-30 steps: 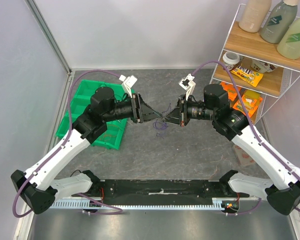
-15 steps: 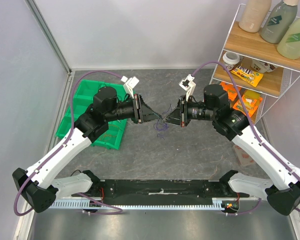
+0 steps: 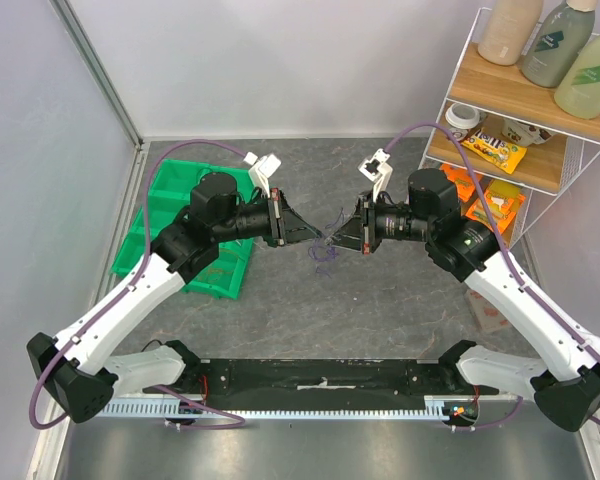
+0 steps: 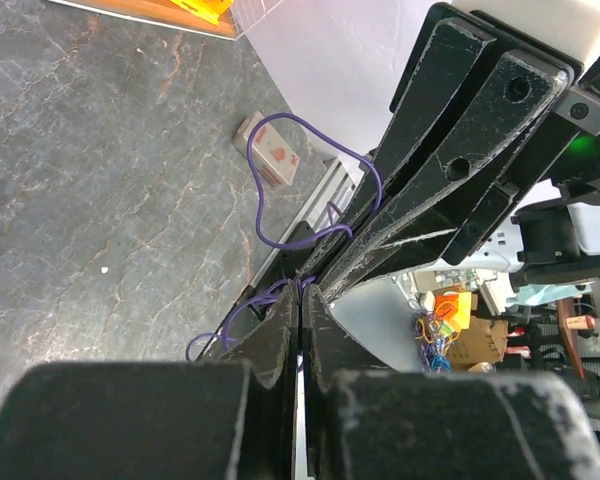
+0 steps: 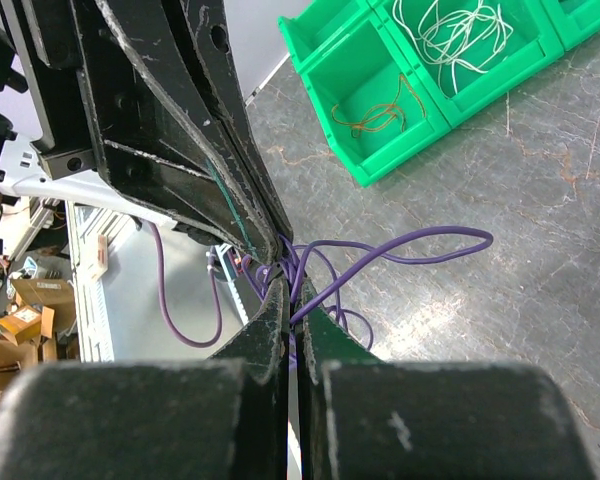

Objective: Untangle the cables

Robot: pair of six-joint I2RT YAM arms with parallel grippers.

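Purple is the colour that stands out: the cables (image 3: 325, 255) are thin, round, glossy strands, bunched into a small tangle right at the spot where the two pincers meet tip to tip above the table (image 3: 380, 310). From overhead the loose part of the bunch droops just under the touching tips and a little toward the near side.

The left pincer (image 3: 318, 238) is clenched, its flat black fingers pressed together with only a hairline seam between them. In its own wrist view a purple strand runs into that seam at the tips (image 4: 302, 300), while a tall open loop of the cables (image 4: 270, 215) curls up beside the right pincer (image 4: 380, 240) facing it.

The right pincer (image 3: 333, 238) is likewise clamped on the bunch. Its wrist view shows several strands fanning out from between its tips (image 5: 290, 300), one long flattened loop (image 5: 410, 245) reaching out to the side, while the U hanging beneath the left pincer (image 5: 245, 225) is the robot arm's own cable. Both pairs of fingers are matte black with scuffed, whitened edges.

Beyond the left pincer sits a green plastic bin (image 5: 410, 140) with square compartments, one holding a thin orange wire (image 5: 375, 115), the next a coil of white wires (image 5: 450, 35). The table is grey and veined like stone.
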